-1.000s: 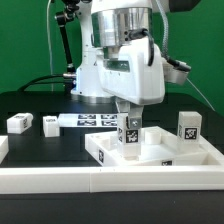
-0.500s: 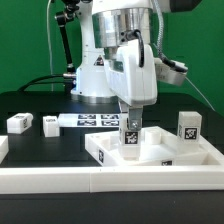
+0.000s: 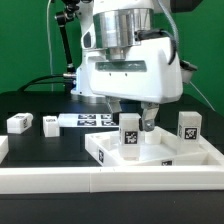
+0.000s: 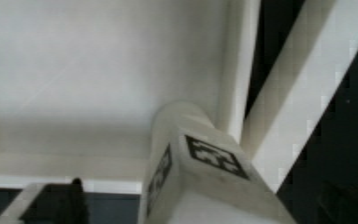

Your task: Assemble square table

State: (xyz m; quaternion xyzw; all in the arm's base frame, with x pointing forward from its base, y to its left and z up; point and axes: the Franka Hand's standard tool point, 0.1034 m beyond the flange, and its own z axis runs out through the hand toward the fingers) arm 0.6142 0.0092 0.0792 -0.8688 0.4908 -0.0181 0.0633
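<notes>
The fingers (image 3: pixel 150 121) stand wide apart, clamping nothing; the gripper (image 3: pixel 134 118) hangs astride an upright leg (image 3: pixel 129 134) that stands inside the square top (image 3: pixel 110 158), near its front rim. This leg looks like a light, stiff, smooth plastic block, best pinched squarely across its flat sides. A second leg (image 3: pixel 189 126) stands by the top's corner on the exterior view's right, and two loose legs (image 3: pixel 18 122) lie close together on the black table (image 3: pixel 40 145)

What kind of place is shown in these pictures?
Probably a robotics lab bench: a white robot arm stands over a black tabletop, white plastic furniture parts carry black-and-white square tags, and a plain green screen closes the back.
</notes>
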